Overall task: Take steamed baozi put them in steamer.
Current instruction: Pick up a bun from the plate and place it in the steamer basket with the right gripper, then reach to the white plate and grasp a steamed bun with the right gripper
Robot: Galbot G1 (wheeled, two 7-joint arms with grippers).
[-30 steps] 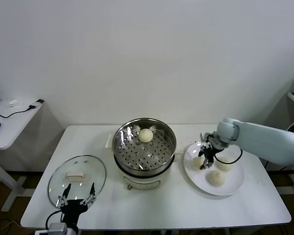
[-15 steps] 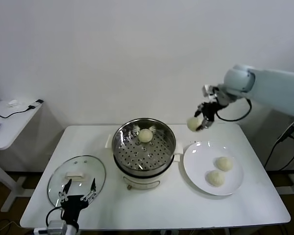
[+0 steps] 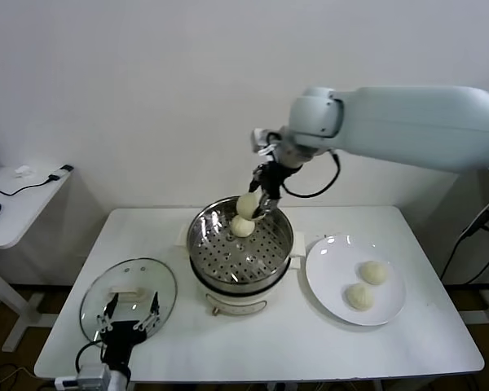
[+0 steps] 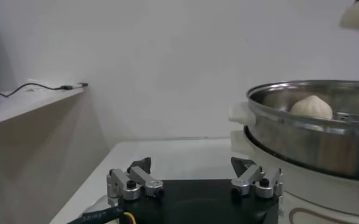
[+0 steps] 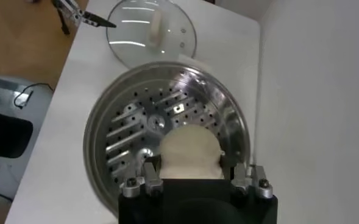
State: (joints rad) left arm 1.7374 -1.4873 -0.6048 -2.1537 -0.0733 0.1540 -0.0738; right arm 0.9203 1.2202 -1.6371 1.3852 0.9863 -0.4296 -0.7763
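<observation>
Since the earlier frames the right gripper (image 3: 258, 201) has carried a bun off the white plate (image 3: 330, 285), up and across, and now hangs over the far side of the steamer (image 3: 202, 244), its jaws closed on the sides of that held baozi (image 3: 247, 204). From the right wrist camera the bun fills the space between the two fingers, directly above the perforated floor. Another baozi (image 3: 241, 226) already lies in the basket toward the back, just below and very close to the carried one; whether they touch cannot be told. Two more baozi (image 3: 374, 272) rest on the plate, near each other, beside the steamer on the white surface (image 3: 440, 342). These buns look soft, light and easily dented, with a smooth skin that could stick to the pads, so a gentle hold across the widest part of the sides seems right, and the release is best made low to avoid a bounce or landing on the bun already there. The left gripper (image 3: 129, 322) is parked at the near edge by the glass lid (image 3: 98, 297), jaws wide apart and holding nothing.
</observation>
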